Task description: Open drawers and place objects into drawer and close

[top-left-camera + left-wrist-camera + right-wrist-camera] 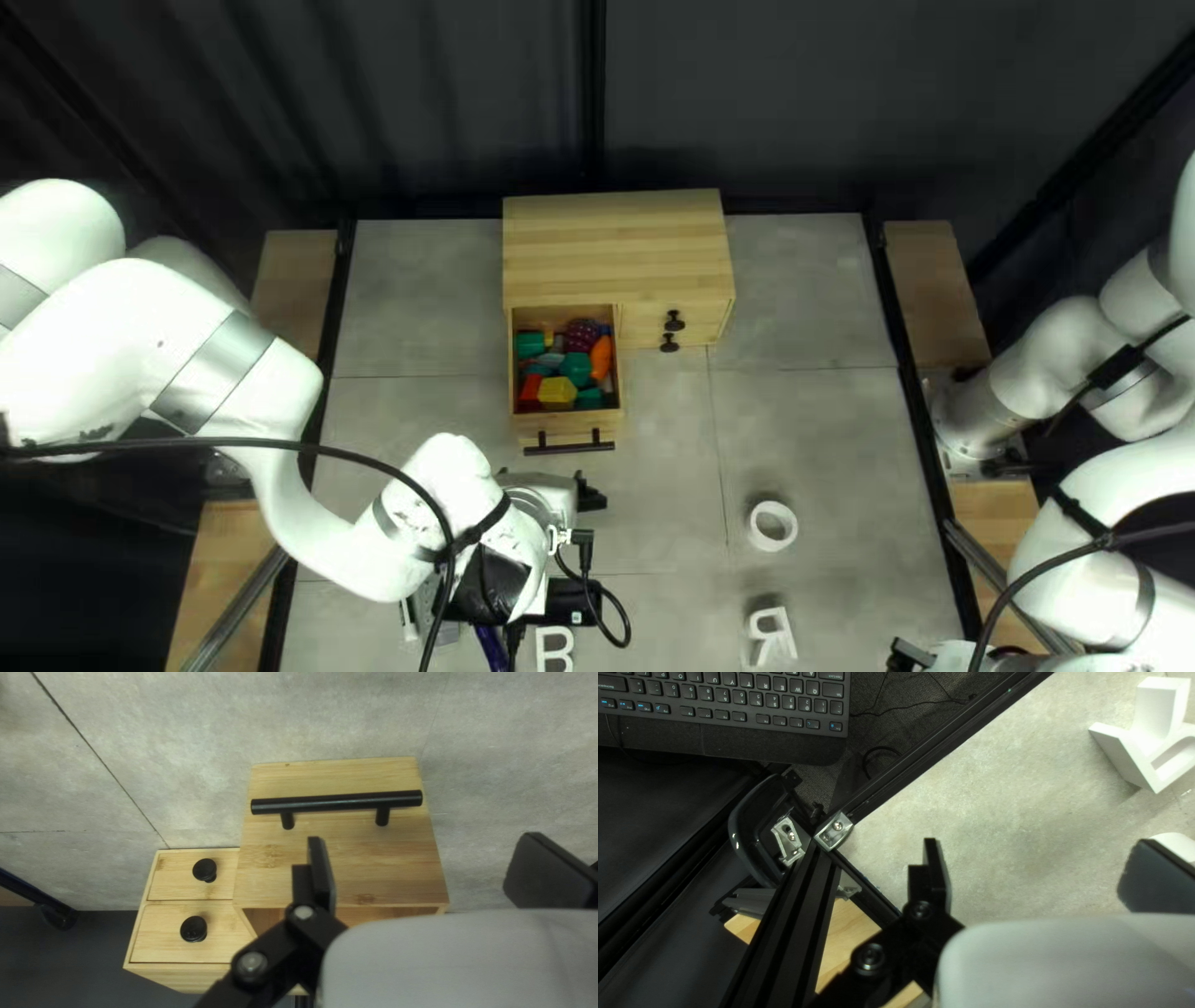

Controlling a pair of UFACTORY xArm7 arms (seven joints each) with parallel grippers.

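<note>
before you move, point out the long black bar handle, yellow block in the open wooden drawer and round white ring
Black bar handle [336,802]: left wrist view, middle of the bar
Yellow block [557,391]: top left view, upper face
White ring [771,545]: top left view, near rim

Right gripper [911,653] fingers apart over desk [1002,809], white block [1157,709] (chunky, angular) on it, black rail [940,745] alongside, keyboard [722,700] beyond.
</note>
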